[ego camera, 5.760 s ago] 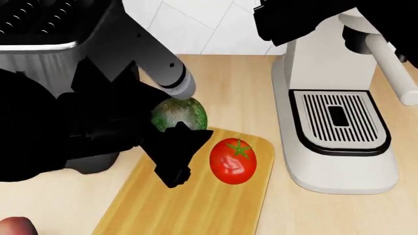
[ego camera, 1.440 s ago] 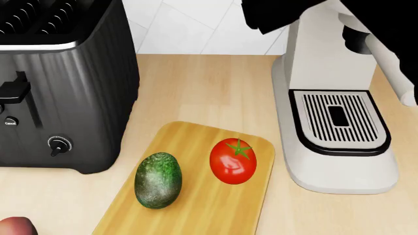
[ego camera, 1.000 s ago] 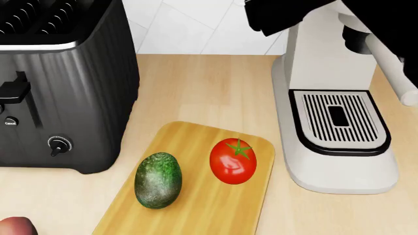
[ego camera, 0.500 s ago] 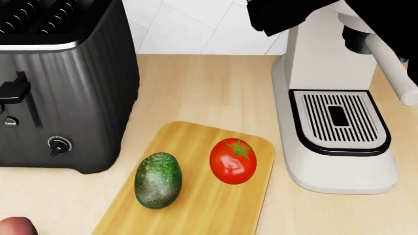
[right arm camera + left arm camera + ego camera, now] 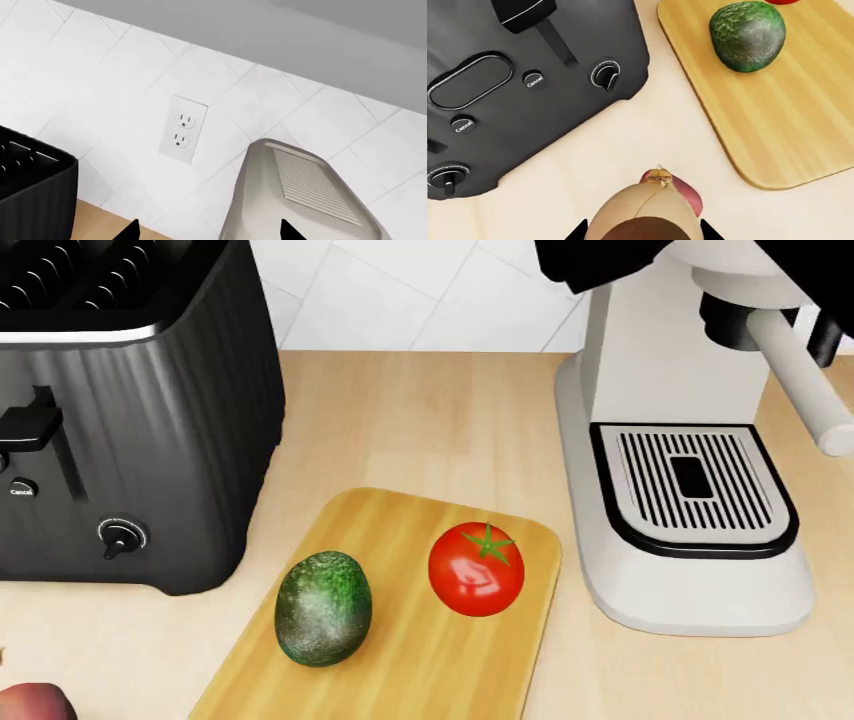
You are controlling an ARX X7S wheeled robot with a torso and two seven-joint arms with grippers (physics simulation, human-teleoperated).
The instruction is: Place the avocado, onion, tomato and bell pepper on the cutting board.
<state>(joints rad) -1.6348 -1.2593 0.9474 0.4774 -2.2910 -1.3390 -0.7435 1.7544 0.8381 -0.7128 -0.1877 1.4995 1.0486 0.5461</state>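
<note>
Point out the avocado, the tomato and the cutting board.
avocado (image 5: pixel 322 609), head view, middle of its speckled skin.
tomato (image 5: pixel 475 574), head view, glossy red body below the stem cap.
cutting board (image 5: pixel 427 670), head view, bare wood near the front.

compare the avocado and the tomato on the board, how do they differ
The avocado is dark green, mottled and egg-shaped; the tomato is glossy bright red and round. The tomato has a green star-shaped stem cap; the avocado shows none. The avocado lies nearer the toaster, the tomato nearer the coffee machine. Both rest on the cutting board.
</note>
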